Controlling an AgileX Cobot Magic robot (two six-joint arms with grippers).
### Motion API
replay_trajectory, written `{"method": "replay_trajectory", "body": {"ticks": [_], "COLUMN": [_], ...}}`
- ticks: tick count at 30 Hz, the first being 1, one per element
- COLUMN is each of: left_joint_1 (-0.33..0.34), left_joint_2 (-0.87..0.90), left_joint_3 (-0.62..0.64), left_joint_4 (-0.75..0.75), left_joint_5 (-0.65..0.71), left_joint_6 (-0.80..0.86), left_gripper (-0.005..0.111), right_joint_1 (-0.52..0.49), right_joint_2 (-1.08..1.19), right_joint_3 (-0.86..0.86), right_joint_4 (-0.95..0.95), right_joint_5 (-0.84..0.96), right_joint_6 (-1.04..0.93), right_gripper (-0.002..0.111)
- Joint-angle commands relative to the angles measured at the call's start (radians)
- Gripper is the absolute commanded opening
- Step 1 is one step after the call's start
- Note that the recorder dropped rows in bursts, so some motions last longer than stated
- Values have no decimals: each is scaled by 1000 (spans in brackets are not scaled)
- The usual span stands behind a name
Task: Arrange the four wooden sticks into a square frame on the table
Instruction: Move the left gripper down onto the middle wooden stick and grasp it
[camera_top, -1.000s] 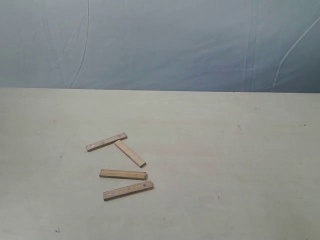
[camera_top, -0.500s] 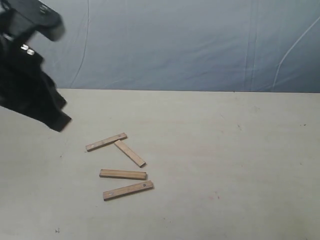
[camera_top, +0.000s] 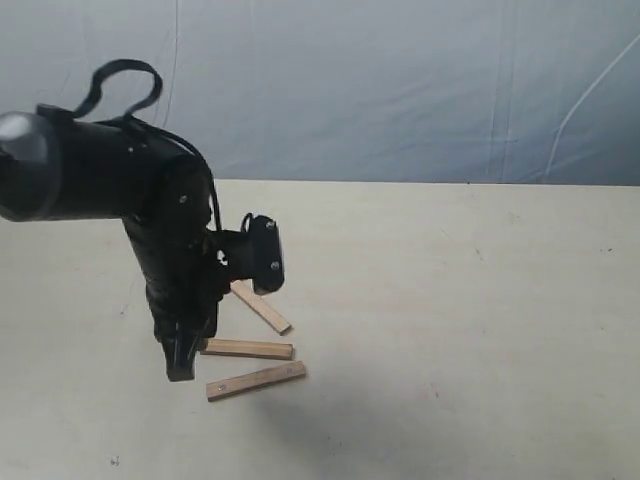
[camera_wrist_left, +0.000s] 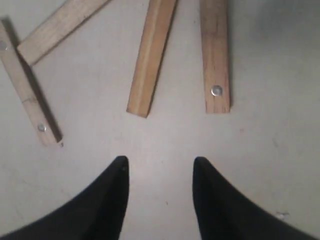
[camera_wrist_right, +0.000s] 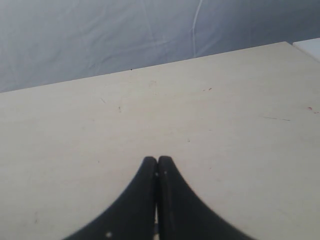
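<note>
The four wooden sticks lie loose on the table (camera_top: 460, 300), forming no square frame. The exterior view shows the front stick (camera_top: 257, 380), a second stick (camera_top: 250, 349) just behind it and a slanted stick (camera_top: 264, 310); my left arm hides the fourth. All show in the left wrist view: a stick with a metal dot (camera_wrist_left: 215, 55), a plain stick (camera_wrist_left: 152, 55), a slanted stick (camera_wrist_left: 60, 25) and a stick with holes (camera_wrist_left: 25, 90). My left gripper (camera_wrist_left: 160, 165) (camera_top: 180, 366) hangs open just off their left ends, holding nothing. My right gripper (camera_wrist_right: 158, 162) is shut and empty over bare table (camera_wrist_right: 225, 100).
A grey-blue cloth backdrop (camera_top: 400, 90) hangs behind the table's far edge. The tabletop (camera_wrist_left: 270, 125) carries a few tiny dark specks. A white object (camera_wrist_right: 311, 46) shows at one corner of the right wrist view.
My left arm has swung in from the upper left and come down over the sticks, now covering the rear one. The sticks have not moved.
</note>
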Motion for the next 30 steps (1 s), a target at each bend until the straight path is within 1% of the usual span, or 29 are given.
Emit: {"method": "replay_trajectory", "body": {"ticks": [1,2,3,4,6,7,8,10,12,21,22,23,24,27,30], "left_joint_1": [6,14,40,52,100,107,111,111,111,111,111,111,111,111,111], "left_joint_2": [130,153,194,209,255,263,270,282,298,360,367,369,369,358,324], "left_joint_3": [-88,-108,-159,-176,-228,-230,-230,-230,-230,-230,-230,-230,-230,-235,-253], "left_joint_4": [-24,-37,-77,-105,-236,-256,-267,-277,-293,-304,-304,-304,-302,-301,-300], "left_joint_5": [-35,-27,-1,10,32,19,-2,-37,-32,-27,-22,-20,-20,8,84], "left_joint_6": [104,119,141,155,265,293,327,334,357,359,359,356,352,334,316], "left_gripper": [43,43,43,43,43,43,43,43,43,42,40,35,27,0,0], "right_joint_1": [0,0,0,0,0,0,0,0,0,0,0,0,0,0,0], "right_joint_2": [-8,-8,-8,-8,-8,-8,-8,-8,-8,-8,-8,-8,-8,-8,-8], "right_joint_3": [0,0,0,0,0,0,0,0,0,0,0,0,0,0,0], "right_joint_4": [2,2,2,2,2,2,2,2,2,2,2,2,2,2,2], "right_joint_5": [-12,-12,-12,-12,-12,-12,-12,-12,-12,-12,-12,-12,-12,-12,-12], "right_joint_6": [-2,-2,-2,-2,-2,-2,-2,-2,-2,-2,-2,-2,-2,-2,-2], "right_gripper": [-1,-1,-1,-1,-1,-1,-1,-1,-1,-1,-1,-1,-1,-1,-1]}}
